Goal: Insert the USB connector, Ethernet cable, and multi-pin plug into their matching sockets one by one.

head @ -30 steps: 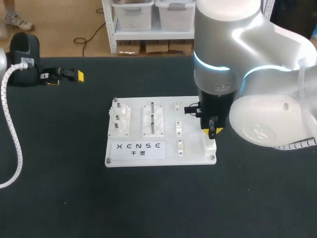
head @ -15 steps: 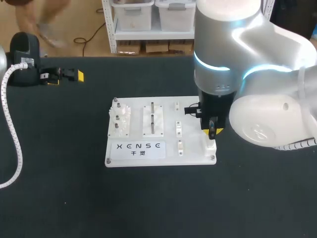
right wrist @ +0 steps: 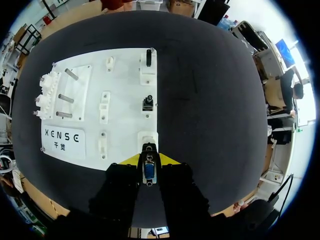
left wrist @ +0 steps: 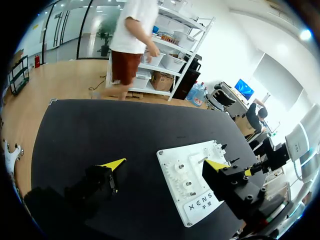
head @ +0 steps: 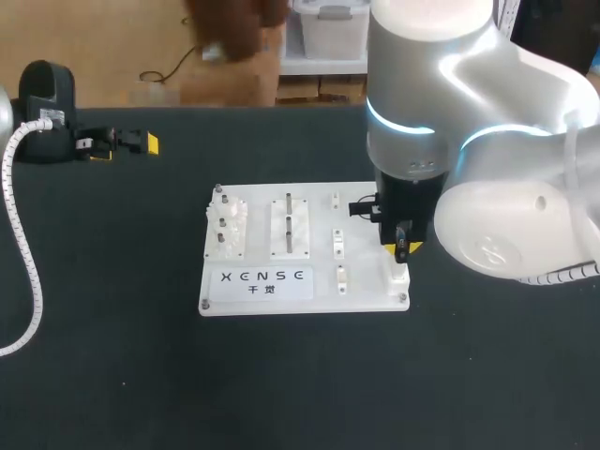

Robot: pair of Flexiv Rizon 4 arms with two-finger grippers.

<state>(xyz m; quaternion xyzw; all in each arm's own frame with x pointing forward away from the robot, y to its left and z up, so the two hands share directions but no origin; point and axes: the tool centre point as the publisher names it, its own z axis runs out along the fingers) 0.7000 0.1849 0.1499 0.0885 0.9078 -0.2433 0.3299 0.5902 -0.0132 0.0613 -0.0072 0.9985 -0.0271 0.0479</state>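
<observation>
Insertion stage: left gripper (head: 127, 147) rests spread and empty, well apart from the board (head: 366, 272). Right gripper (right wrist: 149, 160) clamps the multi-pin plug (right wrist: 149, 172) close over its corner socket (right wrist: 147, 137); any tilt or offset could bend pins or jam it.

white board (head: 366, 291), right end effector (head: 401, 249) over its corner, left end effector (head: 127, 145) apart
</observation>
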